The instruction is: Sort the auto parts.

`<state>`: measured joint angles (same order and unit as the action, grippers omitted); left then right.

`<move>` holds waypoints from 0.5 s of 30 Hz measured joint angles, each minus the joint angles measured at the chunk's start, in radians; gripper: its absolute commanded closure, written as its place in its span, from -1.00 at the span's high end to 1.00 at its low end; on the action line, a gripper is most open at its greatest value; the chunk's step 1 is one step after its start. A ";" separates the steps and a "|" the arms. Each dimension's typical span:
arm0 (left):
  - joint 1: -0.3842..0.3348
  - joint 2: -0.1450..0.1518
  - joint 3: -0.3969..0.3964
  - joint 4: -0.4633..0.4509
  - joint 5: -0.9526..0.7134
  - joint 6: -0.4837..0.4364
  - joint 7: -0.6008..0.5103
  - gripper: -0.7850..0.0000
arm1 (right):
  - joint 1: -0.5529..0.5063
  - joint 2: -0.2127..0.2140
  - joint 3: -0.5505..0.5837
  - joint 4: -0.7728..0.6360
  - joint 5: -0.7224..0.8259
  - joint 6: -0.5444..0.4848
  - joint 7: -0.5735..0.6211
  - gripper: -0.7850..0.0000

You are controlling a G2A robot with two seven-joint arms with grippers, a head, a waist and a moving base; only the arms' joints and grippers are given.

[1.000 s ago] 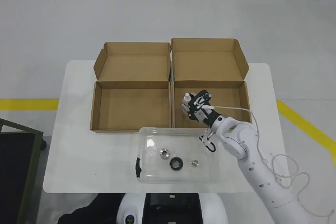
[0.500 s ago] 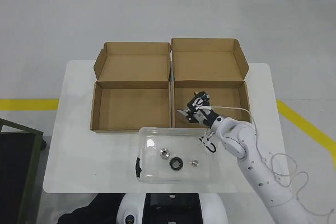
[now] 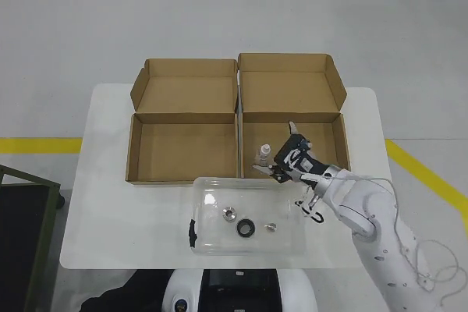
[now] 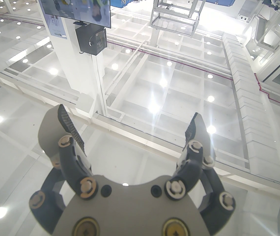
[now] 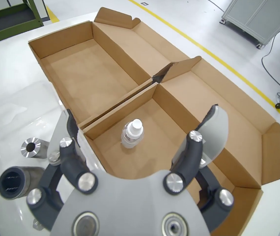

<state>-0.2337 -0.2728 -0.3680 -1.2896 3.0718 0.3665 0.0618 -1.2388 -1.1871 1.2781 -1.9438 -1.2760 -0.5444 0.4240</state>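
Top view: the left box (image 3: 183, 152) at the tabletop's far edge holds nothing. Adjoining it, the right box (image 3: 327, 144) has the white capped part (image 3: 263, 150) upright in its near-left corner. The right gripper (image 3: 280, 151) hovers just beside that part, fingers spread, grasping nothing. Advised: rise above the box's near wall before swinging to the tray (image 3: 285, 243) at the near edge, where a metal sleeve (image 3: 228, 212) and a black ring (image 3: 245, 228) lie. The left gripper (image 4: 130, 119), likewise spread, points at the ceiling.

The cardboard box (image 5: 164, 126) is looking matt; the metal bushing (image 5: 30, 147) is gleaming smooth in the glossy plastic tray (image 3: 242, 180).
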 measured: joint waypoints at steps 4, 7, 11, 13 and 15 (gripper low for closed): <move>0.000 0.000 0.000 0.000 0.000 0.000 0.000 1.00 | -0.060 0.011 0.031 -0.080 -0.002 -0.050 0.027 1.00; 0.000 0.000 0.000 0.000 0.000 0.000 0.000 1.00 | -0.102 0.021 0.048 -0.137 -0.014 -0.110 0.048 1.00; 0.000 0.000 0.000 0.000 0.000 0.000 0.000 1.00 | -0.169 0.035 0.068 -0.189 -0.029 -0.218 0.075 1.00; 0.000 0.000 0.000 0.000 0.000 0.000 0.000 1.00 | -0.198 0.041 0.077 -0.201 -0.029 -0.248 0.081 1.00; 0.000 0.000 0.000 0.000 0.000 0.000 0.000 1.00 | -0.227 0.046 0.087 -0.212 -0.026 -0.273 0.089 1.00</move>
<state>-0.2337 -0.2728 -0.3680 -1.2896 3.0718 0.3665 0.0618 -1.4654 -1.1410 1.3654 -2.1556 -1.3025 -0.8173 0.5132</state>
